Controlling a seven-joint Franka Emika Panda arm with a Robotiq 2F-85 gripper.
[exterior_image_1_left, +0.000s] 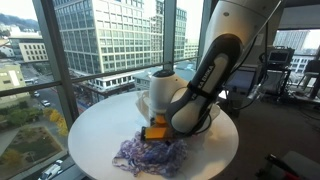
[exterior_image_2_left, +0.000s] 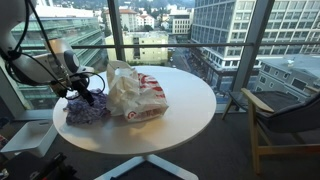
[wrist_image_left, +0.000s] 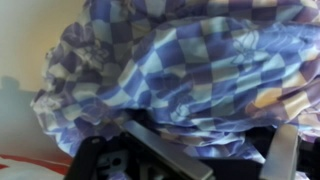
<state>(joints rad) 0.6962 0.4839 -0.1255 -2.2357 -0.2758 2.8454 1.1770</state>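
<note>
Round white surface (exterior_image_2_left: 195, 100) by the windows, on a single pedestal. Carries two things, both on the arm's side, within its reach.

Arm (exterior_image_1_left: 205, 75) bent over steeply, wrist pointed down at the surface; that stance puts the gripper on top of the low heap rather than beside it.

Bag (exterior_image_2_left: 137, 93), white plastic with red print, slumped but standing, likely propped by what's inside. Sits near the middle, just beside the cloth.

Cloth (exterior_image_2_left: 88, 110), blue-purple check, crumpled in a loose pile at the surface's edge. Fills the wrist view (wrist_image_left: 190, 70); folds bunched high, so plenty to pinch.

Gripper (wrist_image_left: 225, 160) right down at the cloth, in both exterior views too (exterior_image_1_left: 156, 128). Fingers (wrist_image_left: 165, 155) spread wide, released, nothing clamped; fabric lies just ahead of the tips, contact not certain.
</note>
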